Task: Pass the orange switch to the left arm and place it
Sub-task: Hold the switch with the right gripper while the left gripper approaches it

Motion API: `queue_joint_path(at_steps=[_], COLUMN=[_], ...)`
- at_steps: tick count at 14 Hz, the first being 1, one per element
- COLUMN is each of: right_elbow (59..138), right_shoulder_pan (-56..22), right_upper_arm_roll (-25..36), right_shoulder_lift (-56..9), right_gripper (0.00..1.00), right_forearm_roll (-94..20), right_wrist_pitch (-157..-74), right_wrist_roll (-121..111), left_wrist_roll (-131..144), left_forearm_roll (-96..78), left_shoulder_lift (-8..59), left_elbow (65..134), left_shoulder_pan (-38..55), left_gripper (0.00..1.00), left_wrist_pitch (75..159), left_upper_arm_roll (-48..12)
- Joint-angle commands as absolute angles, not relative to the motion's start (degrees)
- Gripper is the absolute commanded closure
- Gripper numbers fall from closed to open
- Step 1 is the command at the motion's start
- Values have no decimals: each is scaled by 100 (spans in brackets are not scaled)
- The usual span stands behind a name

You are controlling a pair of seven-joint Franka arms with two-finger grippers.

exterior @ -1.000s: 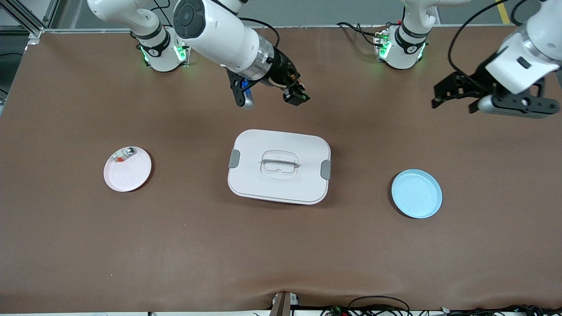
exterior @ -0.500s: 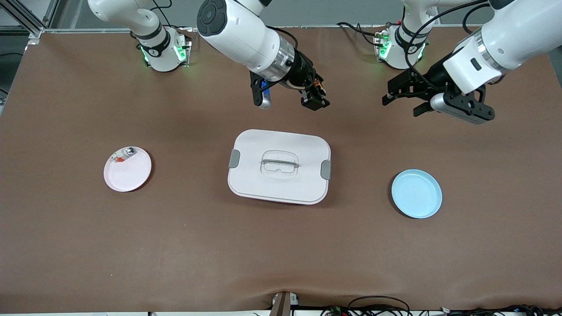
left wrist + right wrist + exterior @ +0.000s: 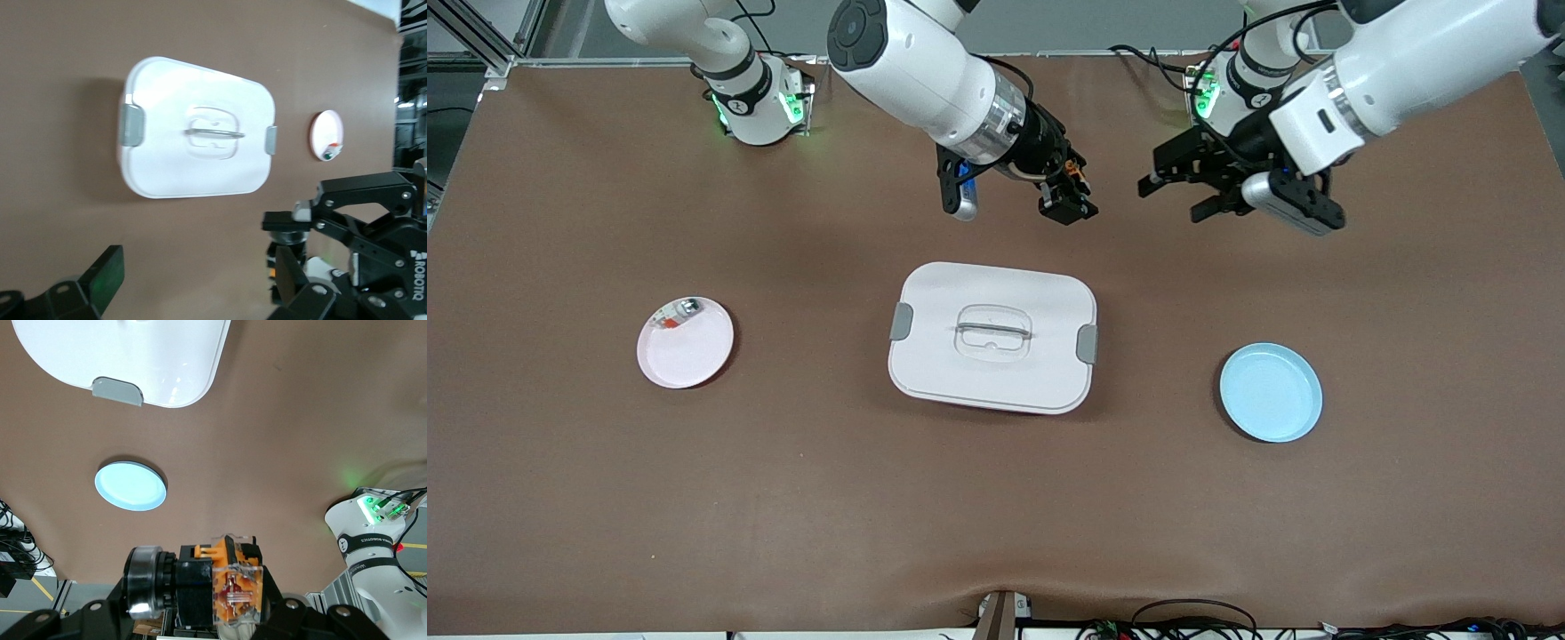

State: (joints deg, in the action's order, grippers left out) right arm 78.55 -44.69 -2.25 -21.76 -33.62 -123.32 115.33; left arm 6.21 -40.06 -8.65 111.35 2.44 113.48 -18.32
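My right gripper [image 3: 1066, 204] hangs over the table just off the box's [image 3: 992, 338] edge toward the robots' bases, shut on the orange switch [image 3: 1075, 187]. In the right wrist view the switch [image 3: 220, 587] shows a black body, a silver cap and an orange and clear end, clamped between the fingers. My left gripper [image 3: 1174, 197] is open in the air a short way off, toward the left arm's end, its fingers pointing at the switch. In the left wrist view the switch [image 3: 288, 241] sits just off one of the left gripper's open fingers [image 3: 293, 277], not between them.
A pink plate [image 3: 685, 342] with a small silvery piece [image 3: 682, 310] lies toward the right arm's end. A blue plate [image 3: 1271, 392] lies toward the left arm's end. The white box sits mid-table between them.
My left arm has swung in from the table's end toward the right gripper. The right gripper moved a little toward the left arm, then held still with the switch.
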Motion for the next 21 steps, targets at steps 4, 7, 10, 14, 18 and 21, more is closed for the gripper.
queue_joint_path(at_steps=[4, 7, 10, 14, 18, 21], right_elbow=[7673, 7664, 7664, 7655, 7620, 7620], right_shoulder_pan=[-4544, -4544, -4544, -4544, -4544, -4544], right_upper_arm_roll=[-158, -167, -158, -167, -158, -158], right_shoulder_lift=[-2268, -2268, -2268, -2268, -2268, -2268], right_gripper=[75, 75, 75, 75, 76, 76], right_forearm_roll=[-3472, -3472, -3472, -3472, -3472, -3472], right_wrist_pitch=[-12340, -12340, -12340, -12340, -12331, -12331], right_wrist_roll=[11628, 11628, 11628, 11628, 11637, 11637], left_wrist_roll=[493, 396, 343, 343, 343, 343], left_forearm_roll=[-4666, -4912, -5412, -5668, -5818, -5915], left_shoulder_lift=[-1134, -1134, -1204, -1187, -1178, -1143], left_elbow=[11602, 11680, 11987, 12032, 12076, 12085], left_shoulder_pan=[211, 211, 211, 211, 211, 211], left_gripper=[21, 24, 24, 32, 38, 39], left_wrist_pitch=[11637, 11706, 12346, 12630, 12665, 12700], left_upper_arm_roll=[-2083, -2188, -2477, -2610, -2698, -2724])
